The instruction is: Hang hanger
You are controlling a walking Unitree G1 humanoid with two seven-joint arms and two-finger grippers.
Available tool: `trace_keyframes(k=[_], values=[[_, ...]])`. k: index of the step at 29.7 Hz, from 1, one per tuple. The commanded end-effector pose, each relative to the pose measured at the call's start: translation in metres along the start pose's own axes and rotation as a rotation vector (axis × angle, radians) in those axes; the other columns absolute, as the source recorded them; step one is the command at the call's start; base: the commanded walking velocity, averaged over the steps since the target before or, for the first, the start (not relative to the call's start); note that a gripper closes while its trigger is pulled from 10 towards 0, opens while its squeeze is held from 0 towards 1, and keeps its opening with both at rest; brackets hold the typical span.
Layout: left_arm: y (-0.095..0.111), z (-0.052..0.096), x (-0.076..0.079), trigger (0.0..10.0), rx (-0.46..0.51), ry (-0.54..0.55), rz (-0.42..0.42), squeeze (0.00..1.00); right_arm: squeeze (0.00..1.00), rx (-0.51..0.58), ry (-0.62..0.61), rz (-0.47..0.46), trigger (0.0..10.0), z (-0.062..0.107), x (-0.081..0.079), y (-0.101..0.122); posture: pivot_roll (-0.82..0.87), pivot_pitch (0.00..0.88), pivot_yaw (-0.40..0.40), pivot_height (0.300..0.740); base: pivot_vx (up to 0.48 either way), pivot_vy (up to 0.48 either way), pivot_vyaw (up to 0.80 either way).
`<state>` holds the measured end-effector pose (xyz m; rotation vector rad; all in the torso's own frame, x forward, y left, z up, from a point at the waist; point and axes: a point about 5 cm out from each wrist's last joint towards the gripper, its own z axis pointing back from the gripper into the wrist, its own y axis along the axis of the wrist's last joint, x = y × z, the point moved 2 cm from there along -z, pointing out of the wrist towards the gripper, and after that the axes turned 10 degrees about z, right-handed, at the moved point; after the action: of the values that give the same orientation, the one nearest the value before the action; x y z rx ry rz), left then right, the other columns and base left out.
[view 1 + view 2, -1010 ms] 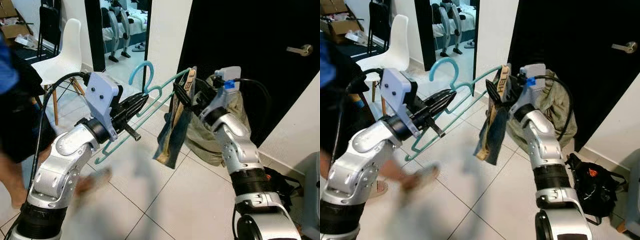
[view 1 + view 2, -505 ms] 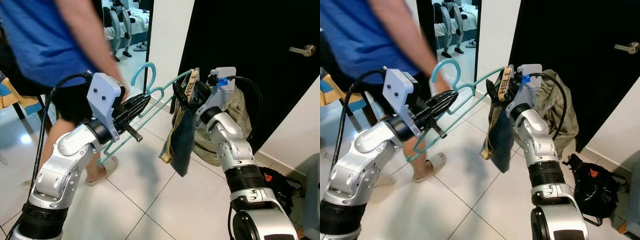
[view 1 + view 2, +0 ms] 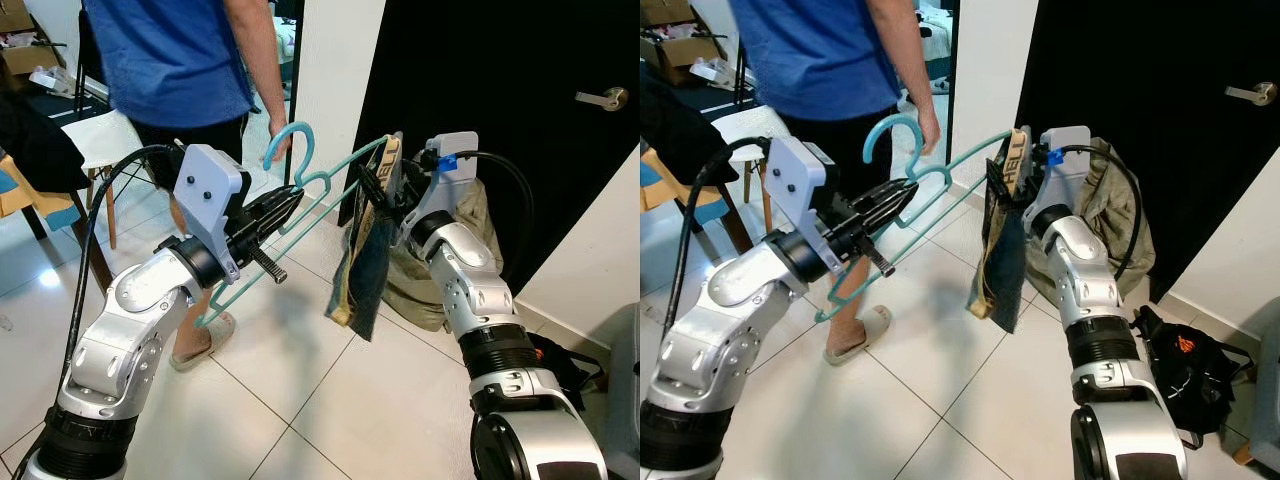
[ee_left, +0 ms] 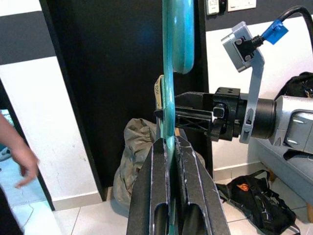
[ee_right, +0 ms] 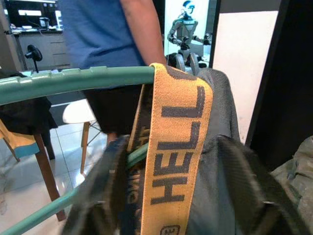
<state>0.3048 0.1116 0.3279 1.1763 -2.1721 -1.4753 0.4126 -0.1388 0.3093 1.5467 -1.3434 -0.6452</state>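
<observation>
A teal plastic hanger (image 3: 300, 195) is held in mid-air between both arms, hook up. My left gripper (image 3: 285, 206) is shut on the hanger just below its hook, and the left wrist view shows the teal bar (image 4: 171, 98) pinched between the black fingers (image 4: 156, 196). My right gripper (image 3: 375, 190) is open around the hanger's other end, together with a dark garment (image 3: 365, 265) with an orange lettered waistband (image 5: 178, 147) that drapes over the bar and hangs down.
A person in a blue shirt (image 3: 180, 60) stands close on the left, one hand (image 3: 283, 140) near the hook. A white chair (image 3: 95, 135) stands behind. A black door (image 3: 500, 120) with a handle, an olive clothes heap (image 3: 440, 270) and a black bag (image 3: 1180, 370) are right.
The person has stepped further back and right, now standing upright behind the hanger. The garment swings slightly. The left gripper keeps its hold and both grippers hardly move.
</observation>
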Motion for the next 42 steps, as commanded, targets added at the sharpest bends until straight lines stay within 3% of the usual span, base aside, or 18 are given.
trace_keyframes(k=[1, 13, 14, 26, 27, 29, 30, 34, 35, 36, 37, 40, 41, 42], values=[[0.007, -0.001, 0.005, 10.0, 0.034, -0.017, 0.004, 0.00, 0.00, 0.007, 0.001, 0.003, 0.0, 0.000, 0.003, 0.001, 0.00, 0.191, -0.129, 0.740, 0.000, 0.000, 0.00], [0.007, -0.001, 0.004, 10.0, 0.035, -0.013, 0.004, 0.00, 0.00, 0.039, 0.067, -0.045, 0.0, 0.002, 0.003, 0.004, 0.00, 0.194, -0.130, 0.740, 0.000, 0.000, 0.00], [0.008, -0.001, 0.004, 10.0, 0.035, -0.013, 0.005, 0.00, 0.00, 0.044, 0.091, -0.054, 10.0, 0.003, 0.001, 0.005, 0.00, 0.195, -0.130, 0.740, 0.000, 0.000, 0.00], [0.008, -0.001, 0.003, 10.0, 0.037, -0.011, 0.004, 0.00, 0.00, 0.049, 0.126, -0.053, 10.0, 0.004, -0.001, 0.006, 0.00, 0.197, -0.129, 0.740, 0.000, 0.000, 0.00], [0.008, -0.001, 0.003, 10.0, 0.037, -0.010, 0.004, 0.00, 0.00, 0.049, 0.129, -0.048, 3.4, 0.004, -0.001, 0.005, 0.00, 0.197, -0.129, 0.740, 0.000, 0.000, 0.00], [0.008, -0.001, 0.003, 10.0, 0.036, -0.009, 0.004, 0.00, 0.00, 0.048, 0.132, -0.045, 3.4, 0.005, -0.001, 0.005, 0.00, 0.197, -0.129, 0.740, 0.000, 0.000, 0.00], [0.008, -0.002, 0.003, 10.0, 0.036, -0.008, 0.003, 0.00, 0.00, 0.050, 0.141, -0.043, 0.0, 0.005, -0.001, 0.005, 0.00, 0.198, -0.129, 0.740, 0.000, 0.000, 0.00], [0.008, -0.002, 0.002, 10.0, 0.036, -0.007, 0.002, 0.00, 0.00, 0.057, 0.225, -0.039, 0.0, 0.011, 0.000, 0.007, 0.00, 0.200, -0.128, 0.740, 0.000, 0.000, 0.00], [0.008, -0.002, 0.002, 10.0, 0.037, -0.007, 0.002, 0.00, 0.00, 0.053, 0.251, -0.030, 4.2, 0.012, -0.001, 0.007, 0.00, 0.200, -0.129, 0.740, 0.000, 0.000, 0.00], [0.008, -0.002, 0.002, 10.0, 0.037, -0.008, 0.002, 0.00, 0.00, 0.050, 0.265, -0.024, 4.2, 0.013, -0.001, 0.007, 0.00, 0.200, -0.129, 0.740, 0.000, 0.000, 0.00], [0.008, -0.002, 0.002, 10.0, 0.038, -0.008, 0.003, 0.00, 0.00, 0.045, 0.265, -0.008, 10.0, 0.014, -0.001, 0.006, 0.00, 0.200, -0.129, 0.740, 0.000, 0.000, 0.00], [0.008, -0.002, 0.002, 10.0, 0.039, -0.008, 0.003, 0.00, 0.00, 0.042, 0.263, 0.003, 10.0, 0.014, 0.000, 0.006, 0.00, 0.200, -0.129, 0.740, 0.000, 0.000, 0.00], [0.009, -0.002, 0.002, 10.0, 0.041, -0.008, 0.003, 0.00, 1.00, 0.040, 0.261, 0.004, 10.0, 0.014, -0.001, 0.006, 0.00, 0.201, -0.128, 0.740, 0.000, 0.000, 0.00], [0.009, -0.003, 0.002, 10.0, 0.041, -0.008, 0.003, 0.00, 1.00, 0.042, 0.262, 0.004, 10.0, 0.013, -0.001, 0.006, 0.00, 0.201, -0.128, 0.740, 0.000, 0.000, 0.00]])
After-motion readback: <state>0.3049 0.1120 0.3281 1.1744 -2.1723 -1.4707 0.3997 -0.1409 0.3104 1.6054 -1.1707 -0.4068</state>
